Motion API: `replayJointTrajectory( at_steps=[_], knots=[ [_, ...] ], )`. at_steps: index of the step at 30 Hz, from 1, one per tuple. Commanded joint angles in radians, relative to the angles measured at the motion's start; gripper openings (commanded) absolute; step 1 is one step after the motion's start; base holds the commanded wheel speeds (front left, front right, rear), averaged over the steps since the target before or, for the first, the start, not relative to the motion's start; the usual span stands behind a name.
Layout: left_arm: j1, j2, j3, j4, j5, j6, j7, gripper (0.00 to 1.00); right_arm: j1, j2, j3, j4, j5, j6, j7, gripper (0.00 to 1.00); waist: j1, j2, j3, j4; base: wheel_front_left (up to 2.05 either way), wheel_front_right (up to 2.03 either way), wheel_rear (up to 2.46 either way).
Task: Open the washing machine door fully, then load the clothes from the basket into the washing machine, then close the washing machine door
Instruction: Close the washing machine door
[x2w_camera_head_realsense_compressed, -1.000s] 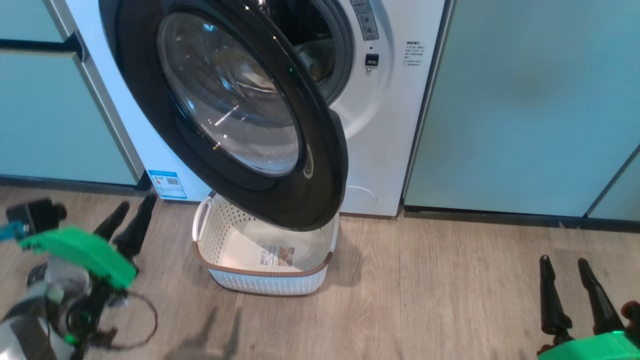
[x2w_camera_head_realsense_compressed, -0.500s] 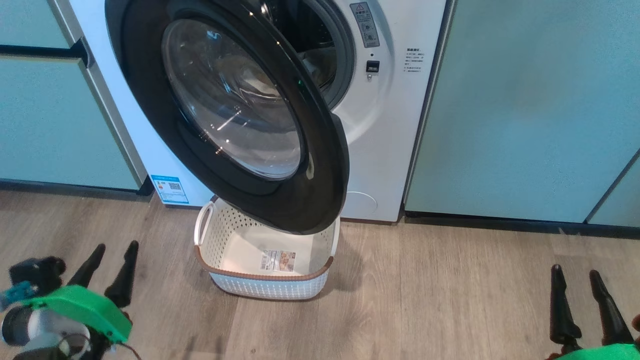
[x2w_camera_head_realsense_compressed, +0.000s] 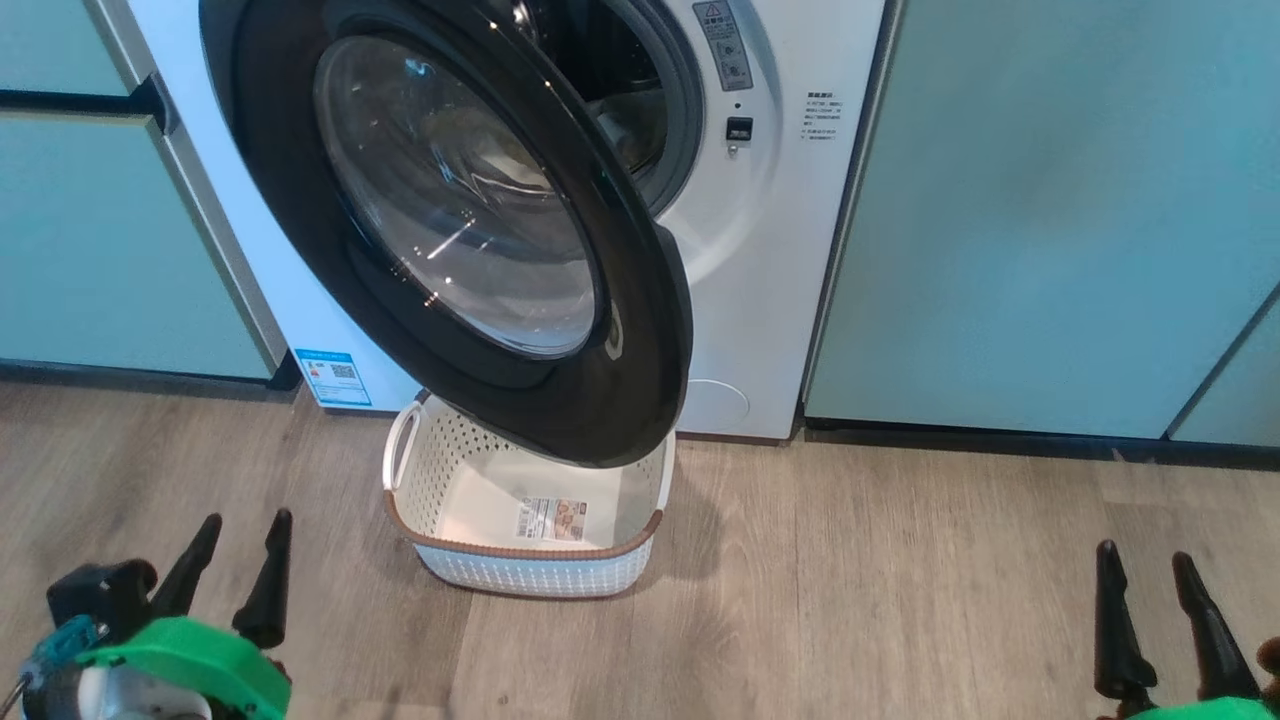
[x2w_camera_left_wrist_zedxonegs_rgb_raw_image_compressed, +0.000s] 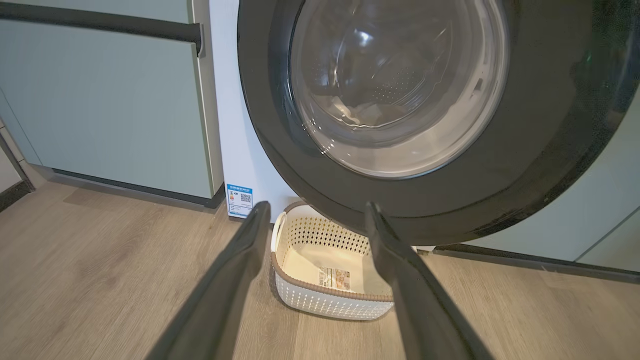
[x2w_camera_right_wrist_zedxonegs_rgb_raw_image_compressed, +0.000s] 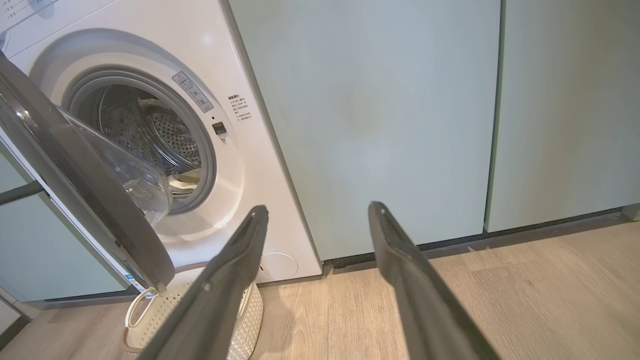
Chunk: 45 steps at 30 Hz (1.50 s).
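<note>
washing machine door (x2w_camera_head_realsense_compressed: 620, 400): half open, overhanging basket (x2w_camera_head_realsense_compressed: 520, 550);
left gripper (x2w_camera_head_realsense_compressed: 246, 520): jaws wide, holding nothing;
right gripper (x2w_camera_head_realsense_compressed: 1144, 552): jaws wide, holding nothing

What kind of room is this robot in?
Probably a home laundry corner: a white front-loading washing machine with its round door open, pale green cabinets beside it, and a cream basket on the wooden floor.
</note>
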Motion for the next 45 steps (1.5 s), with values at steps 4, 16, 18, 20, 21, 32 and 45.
replayJointTrajectory(
  at_steps=[4, 16, 18, 20, 21, 32, 45],
  knots=[
    [-0.022, 0.006, 0.056, -0.040, 0.032, -0.001, -0.010, 1.00, -0.036, -0.008, 0.014, -0.027, -0.004, 0.000, -0.010, 1.00, 0.0000, 0.0000, 0.002, -0.003, 0.00, 0.00, 0.00],
    [-0.023, 0.004, 0.060, -0.054, 0.062, -0.001, -0.010, 1.00, -0.038, -0.008, 0.029, -0.021, -0.004, 0.000, -0.010, 1.00, 0.0000, 0.0000, 0.008, -0.008, 0.00, 0.00, 0.00],
    [-0.023, 0.005, 0.057, -0.053, 0.065, -0.001, -0.010, 1.00, -0.039, -0.009, 0.030, -0.021, -0.003, 0.000, -0.010, 1.00, 0.0000, 0.0000, 0.010, -0.008, 0.00, 0.00, 0.00],
    [-0.024, 0.005, 0.057, -0.052, 0.069, -0.001, -0.010, 1.00, -0.040, -0.010, 0.030, -0.021, -0.003, 0.000, -0.010, 1.00, 0.0000, 0.0000, 0.011, -0.008, 0.00, 0.00, 0.00],
    [-0.024, 0.005, 0.057, -0.052, 0.071, -0.001, -0.010, 1.00, -0.040, -0.010, 0.030, -0.021, -0.002, 0.000, -0.010, 1.00, 0.0000, 0.0000, 0.012, -0.008, 0.00, 0.00, 0.00],
    [-0.022, -0.011, 0.060, -0.058, 0.099, -0.001, -0.010, 1.00, -0.071, 0.002, -0.006, -0.024, 0.122, 0.000, -0.010, 0.00, 0.0000, 0.0000, 0.018, -0.008, 0.00, 0.00, 0.00],
    [-0.043, -0.020, 0.055, -0.055, 0.123, -0.001, -0.010, 1.00, -0.266, -0.042, 0.050, -0.092, 0.236, 0.000, -0.010, 0.00, 0.0000, 0.0000, 0.017, 0.033, 0.00, 0.00, 0.00]
  ],
)
